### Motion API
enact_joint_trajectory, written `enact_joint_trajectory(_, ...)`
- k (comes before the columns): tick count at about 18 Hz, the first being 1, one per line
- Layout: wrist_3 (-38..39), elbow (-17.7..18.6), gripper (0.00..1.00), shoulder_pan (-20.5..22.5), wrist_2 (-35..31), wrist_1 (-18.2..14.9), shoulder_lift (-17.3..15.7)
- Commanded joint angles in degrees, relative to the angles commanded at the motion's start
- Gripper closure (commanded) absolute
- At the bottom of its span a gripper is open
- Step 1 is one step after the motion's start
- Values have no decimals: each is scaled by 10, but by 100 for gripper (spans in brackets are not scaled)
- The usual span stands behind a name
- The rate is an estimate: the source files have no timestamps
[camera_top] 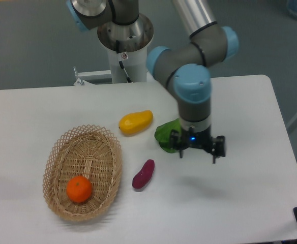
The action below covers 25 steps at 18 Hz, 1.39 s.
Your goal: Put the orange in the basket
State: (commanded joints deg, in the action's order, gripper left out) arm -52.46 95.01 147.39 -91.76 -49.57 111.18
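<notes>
The fingers [181, 152] stand spread apart with nothing between them, so the gripper [197, 154] hangs empty right of centre in the frame, above the white table [250, 168]; its body hides part of the leafy green vegetable [165, 136] just to its left; the purple sweet potato [143, 174] lies lower left of that, and the yellow mango-like fruit [136, 122] upper left; the orange [79, 189] rests inside the basket [62, 152] at lower left of the frame, toward the basket's near end, well apart from the gripper.
</notes>
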Motion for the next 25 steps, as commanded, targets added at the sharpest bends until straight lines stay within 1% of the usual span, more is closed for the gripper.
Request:
enact_joint_trajectory(4,-48,2,0,29,10,-2,0)
enact_joint_trajectory(7,-57,3,0,45,12,-2,0)
enact_joint_trajectory(12,-127,4,0,74,19,-2,0)
enact_joint_trajectory(15,-140,2,0,82,19,-2,0)
enact_joint_trajectory(20,-199,3,0,98,19,-2,0)
enact_joint_trajectory(25,-203,8,0,105,19,-2,0)
